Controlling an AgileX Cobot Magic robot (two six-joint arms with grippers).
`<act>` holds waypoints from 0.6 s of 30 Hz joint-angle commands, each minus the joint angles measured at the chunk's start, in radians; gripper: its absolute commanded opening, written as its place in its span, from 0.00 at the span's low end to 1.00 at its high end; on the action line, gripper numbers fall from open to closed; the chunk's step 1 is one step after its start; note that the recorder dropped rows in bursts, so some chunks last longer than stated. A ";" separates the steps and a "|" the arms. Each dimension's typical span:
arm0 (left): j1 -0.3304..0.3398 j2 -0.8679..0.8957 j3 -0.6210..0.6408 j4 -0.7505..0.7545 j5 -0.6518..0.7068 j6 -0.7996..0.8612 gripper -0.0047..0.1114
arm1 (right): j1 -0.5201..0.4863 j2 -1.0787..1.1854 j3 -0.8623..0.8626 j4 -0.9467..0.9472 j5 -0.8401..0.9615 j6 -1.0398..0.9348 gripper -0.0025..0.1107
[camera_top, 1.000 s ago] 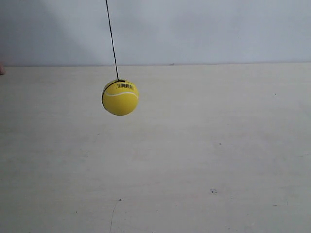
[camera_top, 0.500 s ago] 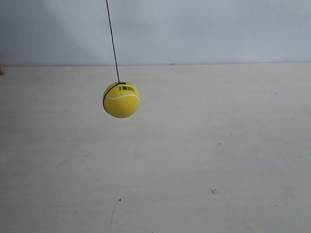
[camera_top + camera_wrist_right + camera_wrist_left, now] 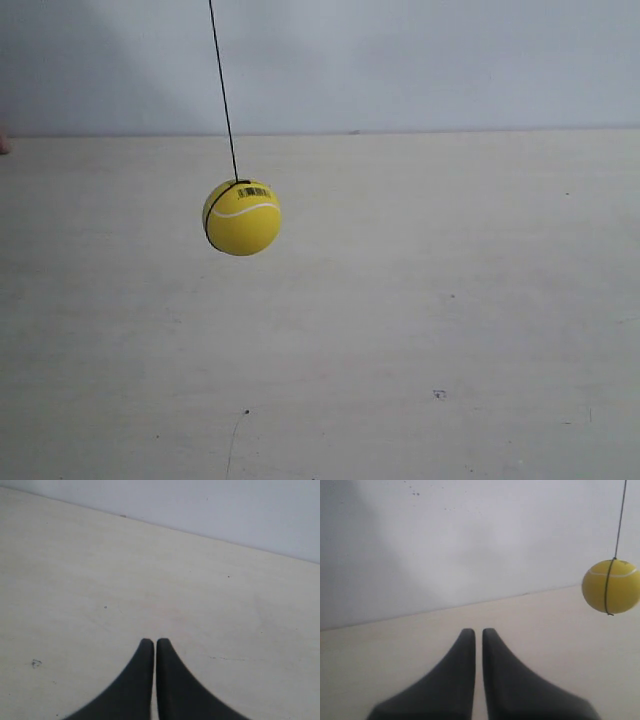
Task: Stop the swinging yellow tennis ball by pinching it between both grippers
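Note:
The yellow tennis ball hangs on a thin dark string above the pale table, left of the exterior view's middle. A white seam and a small barcode mark show on it. No arm appears in the exterior view. In the left wrist view the ball hangs far off to one side of my left gripper, whose black pointed jaws stand shut with only a thin slit and nothing held. My right gripper is also shut and empty over the bare table; the ball is out of that view.
A pale wooden tabletop with small dark specks runs back to a plain light wall. A faint scratch mark lies near the table's front.
The ball has swung slightly left and lower in the exterior view, and the string's top has shifted left.

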 commanded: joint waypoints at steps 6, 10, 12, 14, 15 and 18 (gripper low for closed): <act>-0.004 -0.002 0.003 -0.595 0.024 0.733 0.08 | -0.003 -0.005 0.000 -0.005 0.002 -0.004 0.02; -0.004 -0.002 0.003 -1.130 0.056 1.253 0.08 | -0.003 -0.005 0.000 -0.005 0.002 -0.004 0.02; -0.004 -0.002 0.003 -1.272 0.107 1.383 0.08 | -0.003 -0.005 0.000 -0.005 0.002 -0.004 0.02; -0.004 -0.002 0.003 -1.274 0.276 1.367 0.08 | -0.003 -0.005 0.000 -0.005 0.002 -0.004 0.02; -0.004 -0.002 0.003 -1.319 0.406 1.367 0.08 | -0.003 -0.005 0.000 -0.005 0.002 -0.004 0.02; -0.004 -0.002 0.003 -1.330 0.569 1.367 0.08 | -0.003 -0.005 0.000 -0.005 0.002 -0.004 0.02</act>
